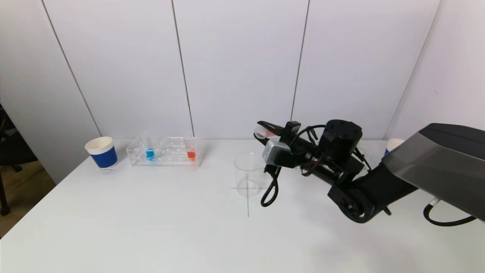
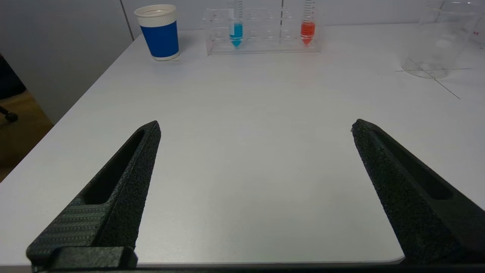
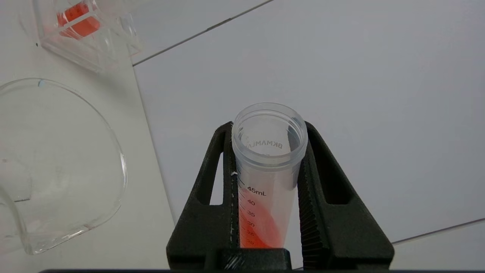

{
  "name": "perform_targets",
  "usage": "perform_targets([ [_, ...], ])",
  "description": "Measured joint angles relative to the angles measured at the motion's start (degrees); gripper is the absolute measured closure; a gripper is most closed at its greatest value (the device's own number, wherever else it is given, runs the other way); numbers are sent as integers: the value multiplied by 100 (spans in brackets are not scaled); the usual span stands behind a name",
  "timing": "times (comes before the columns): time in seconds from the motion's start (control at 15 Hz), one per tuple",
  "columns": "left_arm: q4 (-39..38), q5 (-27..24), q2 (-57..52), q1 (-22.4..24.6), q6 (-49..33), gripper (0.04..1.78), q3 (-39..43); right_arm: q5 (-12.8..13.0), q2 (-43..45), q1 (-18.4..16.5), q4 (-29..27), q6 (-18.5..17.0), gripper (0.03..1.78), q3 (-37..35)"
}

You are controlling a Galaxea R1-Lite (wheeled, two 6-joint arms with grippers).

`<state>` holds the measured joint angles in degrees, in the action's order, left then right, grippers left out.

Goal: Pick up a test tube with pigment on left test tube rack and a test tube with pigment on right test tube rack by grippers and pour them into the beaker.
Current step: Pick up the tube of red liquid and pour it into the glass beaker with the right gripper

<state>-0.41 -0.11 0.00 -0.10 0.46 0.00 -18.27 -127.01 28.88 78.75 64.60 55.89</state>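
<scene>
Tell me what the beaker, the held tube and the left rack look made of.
Beaker: clear glass, likely, with a glossy rim. Test tube in the right gripper: translucent plastic, going by its threaded mouth and printed scale. Left rack: clear acrylic, apparently, with flat see-through walls.

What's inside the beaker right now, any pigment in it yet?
The beaker looks empty; no coloured liquid shows through its glass. The right end effector holds a tube with orange pigment still inside. The arm covers the beaker's far right wall.

Right gripper (image 3: 267, 189) raised sideways, jaws clamped; left gripper (image 2: 255, 129) raised too, jaws spread.
</scene>
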Motion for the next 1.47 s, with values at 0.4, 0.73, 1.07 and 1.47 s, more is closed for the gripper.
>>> perform_targets([
  [0.4, 0, 1, 0, 0, -5, 6, 0, 45, -24, -2, 115, 243, 132, -66],
  [0.73, 0, 1, 0, -1, -2, 6, 0, 45, -30, 0, 121, 475, 132, -68],
  [1.07, 0, 0, 0, 2, -2, 6, 0, 37, -46, 24, 115, 725, 132, -85],
  [1.47, 0, 1, 0, 0, -2, 6, 0, 23, -83, 30, 118, 930, 132, -129],
])
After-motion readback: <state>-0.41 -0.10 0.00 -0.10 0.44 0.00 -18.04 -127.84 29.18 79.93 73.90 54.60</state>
